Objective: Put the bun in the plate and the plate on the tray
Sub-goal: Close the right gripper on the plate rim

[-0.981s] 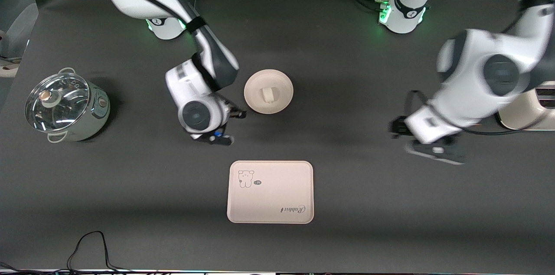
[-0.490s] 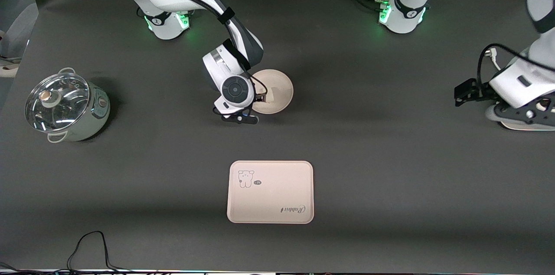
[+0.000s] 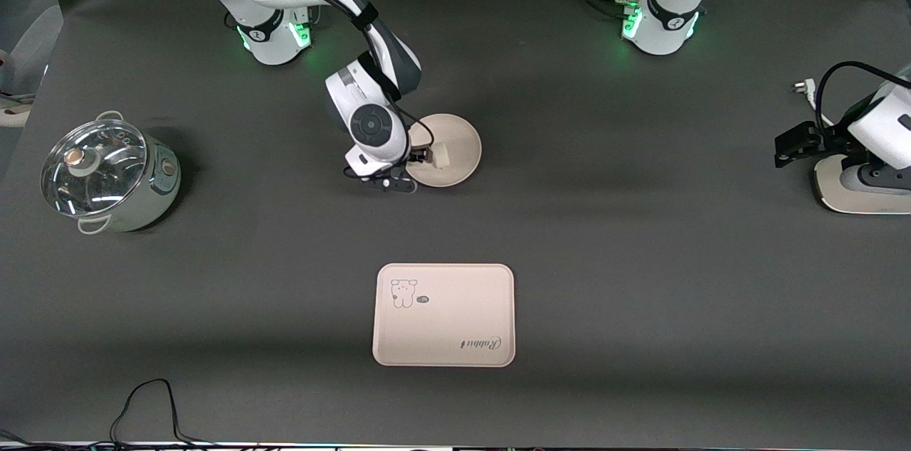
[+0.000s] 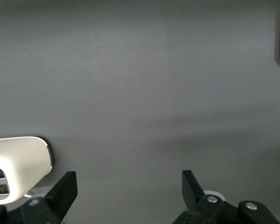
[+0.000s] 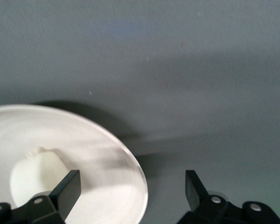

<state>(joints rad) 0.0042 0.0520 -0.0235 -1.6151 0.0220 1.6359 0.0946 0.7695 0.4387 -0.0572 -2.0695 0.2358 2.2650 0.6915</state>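
Observation:
The round cream plate (image 3: 455, 141) lies on the dark table, with the off-white bun (image 3: 440, 154) on it. My right gripper (image 3: 420, 157) is open at the plate's rim on the right arm's side. In the right wrist view my right gripper (image 5: 130, 186) straddles the rim of the plate (image 5: 98, 154): one finger is over the plate next to the bun (image 5: 35, 175), the other over bare table. The pinkish tray (image 3: 443, 314) lies nearer to the front camera than the plate, with nothing on it. My left gripper (image 3: 791, 146) is open and empty at the left arm's end of the table, shown too in the left wrist view (image 4: 129, 186).
A white pot with a glass lid (image 3: 107, 173) stands at the right arm's end of the table. A white appliance (image 3: 854, 198) sits under the left arm and shows in the left wrist view (image 4: 16, 161). A loose cable (image 3: 149, 401) lies near the front edge.
My right gripper has moved from beside the plate up to its rim, next to the bun. My left arm has drawn back toward its end of the table, over the white appliance.

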